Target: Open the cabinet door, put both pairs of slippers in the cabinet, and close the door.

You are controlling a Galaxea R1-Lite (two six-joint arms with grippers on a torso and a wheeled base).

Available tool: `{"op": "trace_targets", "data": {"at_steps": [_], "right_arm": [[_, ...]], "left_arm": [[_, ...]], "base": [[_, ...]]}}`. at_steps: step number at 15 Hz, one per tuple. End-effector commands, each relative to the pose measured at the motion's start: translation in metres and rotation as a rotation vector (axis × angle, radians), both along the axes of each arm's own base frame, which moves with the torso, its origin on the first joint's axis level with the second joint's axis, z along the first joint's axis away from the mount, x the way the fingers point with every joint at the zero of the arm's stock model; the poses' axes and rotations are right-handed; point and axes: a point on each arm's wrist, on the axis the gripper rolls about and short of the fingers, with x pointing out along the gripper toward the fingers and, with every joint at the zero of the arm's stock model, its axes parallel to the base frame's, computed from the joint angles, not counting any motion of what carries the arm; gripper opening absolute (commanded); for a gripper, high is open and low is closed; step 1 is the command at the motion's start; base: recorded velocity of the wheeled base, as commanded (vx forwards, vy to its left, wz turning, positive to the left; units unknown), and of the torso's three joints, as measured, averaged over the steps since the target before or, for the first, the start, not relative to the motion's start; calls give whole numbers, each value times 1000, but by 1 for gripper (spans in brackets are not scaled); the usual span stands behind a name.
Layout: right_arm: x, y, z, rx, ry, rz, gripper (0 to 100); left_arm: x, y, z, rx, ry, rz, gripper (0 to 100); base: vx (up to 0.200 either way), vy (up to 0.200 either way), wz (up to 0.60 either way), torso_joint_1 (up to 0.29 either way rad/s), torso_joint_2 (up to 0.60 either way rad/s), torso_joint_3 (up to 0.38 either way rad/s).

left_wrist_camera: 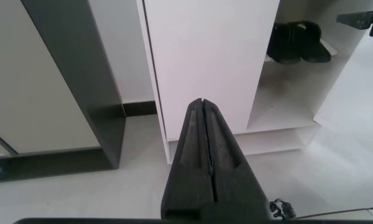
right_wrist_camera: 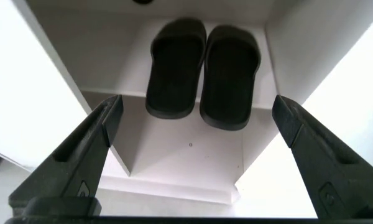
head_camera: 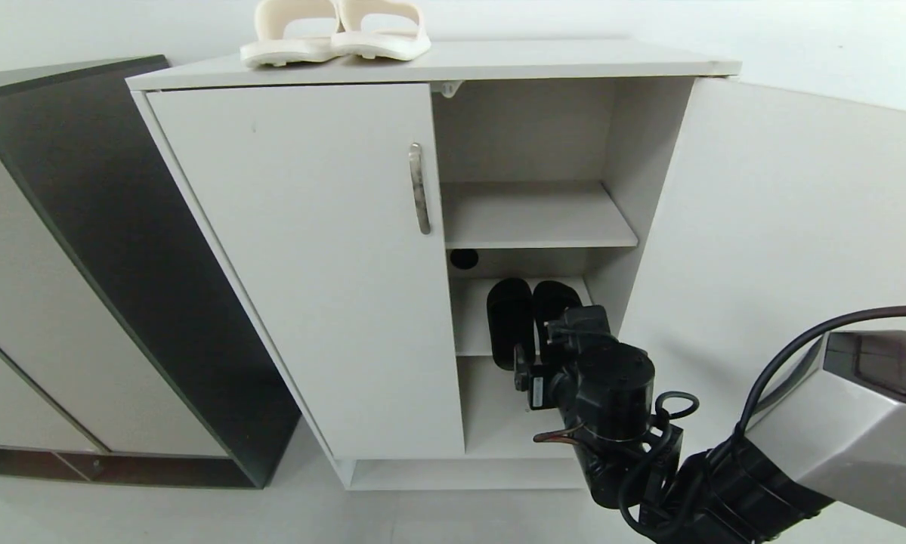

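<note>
Your right gripper [right_wrist_camera: 196, 106] hangs, jaws wide and empty, before the black slippers [head_camera: 532, 317] overhanging the middle shelf's [head_camera: 471, 317] front edge; clip them and they may fall. Left gripper [left_wrist_camera: 202, 106] jaws are closed, empty. Cream slippers [head_camera: 335, 34] sit on the cabinet top's [head_camera: 573, 68] left end.

A: We see soft, even, bright light on the cabinet [head_camera: 573, 64]; inside it we find grey shade.

B: Yes, it looks quite diffuse. Left of the cabinet, we notice straight edges leaning, as through a wide lens.
</note>
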Motion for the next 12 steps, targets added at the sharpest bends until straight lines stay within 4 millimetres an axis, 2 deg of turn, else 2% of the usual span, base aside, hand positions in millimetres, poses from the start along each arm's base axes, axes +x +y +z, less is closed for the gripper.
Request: {"op": "trace_targets", "data": {"at_steps": [1, 3, 7, 12], "right_arm": [[0, 0, -3, -6, 5, 2, 100], [0, 1, -5, -10, 9, 2, 100], [-2, -1, -5, -16, 16, 14, 100], [-10, -9, 4, -8, 14, 68, 100]], "left_arm": [[0, 0, 0, 0, 0, 0, 0], [0, 0, 0, 2, 0, 0, 0], [0, 0, 0, 3, 0, 0, 0], [0, 0, 0, 3, 0, 0, 0]], "base": [[0, 0, 0, 2, 7, 198], [0, 0, 0, 2, 2, 176], [0, 0, 0, 0, 0, 0], [0, 0, 0, 0, 0, 0]]}}
